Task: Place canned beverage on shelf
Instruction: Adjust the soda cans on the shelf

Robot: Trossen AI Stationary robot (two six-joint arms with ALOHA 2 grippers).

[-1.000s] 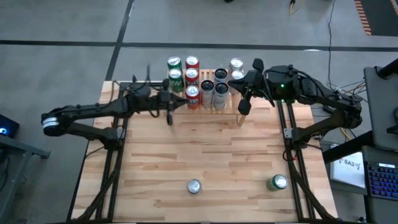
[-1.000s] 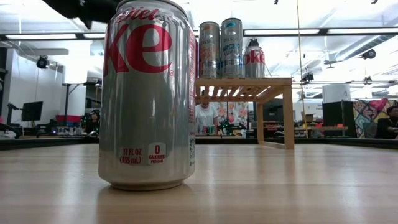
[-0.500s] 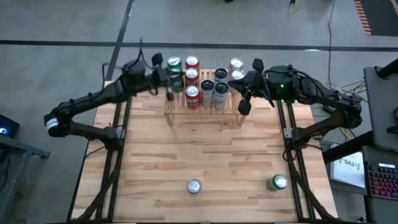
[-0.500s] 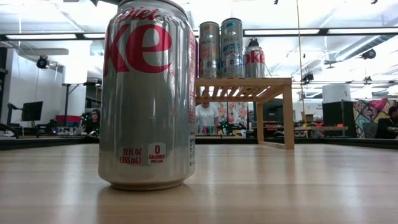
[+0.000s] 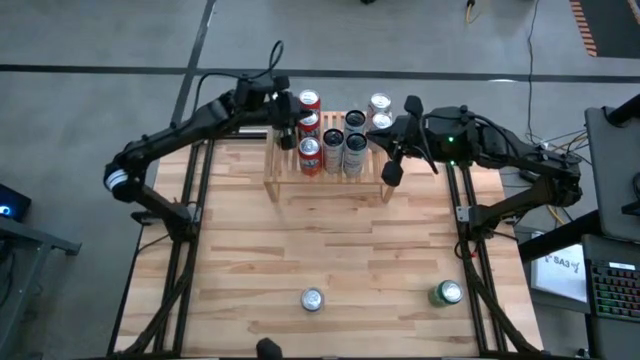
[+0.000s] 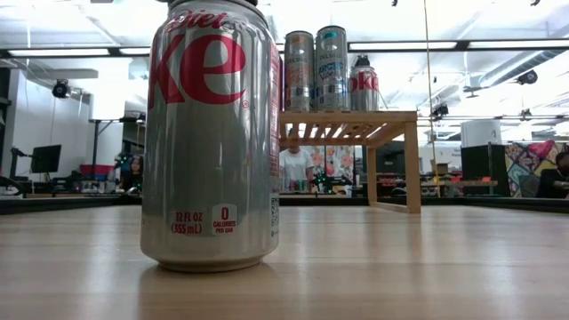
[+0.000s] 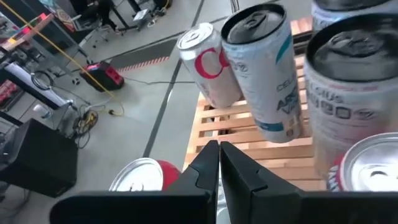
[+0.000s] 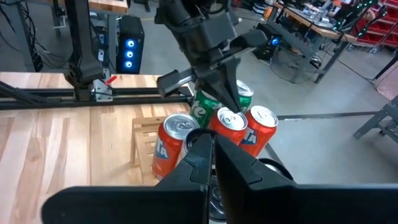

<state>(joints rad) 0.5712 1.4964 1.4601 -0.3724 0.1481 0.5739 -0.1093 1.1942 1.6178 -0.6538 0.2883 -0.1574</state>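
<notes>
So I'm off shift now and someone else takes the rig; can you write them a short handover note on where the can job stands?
Left end effector: shut, empty, over the shelf's left end among the cans there.
Right end effector: shut, empty, hanging at the shelf's right end.
Shelf: at the table's far edge, already holding a cluster of upright cans.
Left to do: two cans stand on the table near its front edge, a silver can in the middle and a green can to the right. Neither is gripped yet; both still need placing on the shelf.
</notes>
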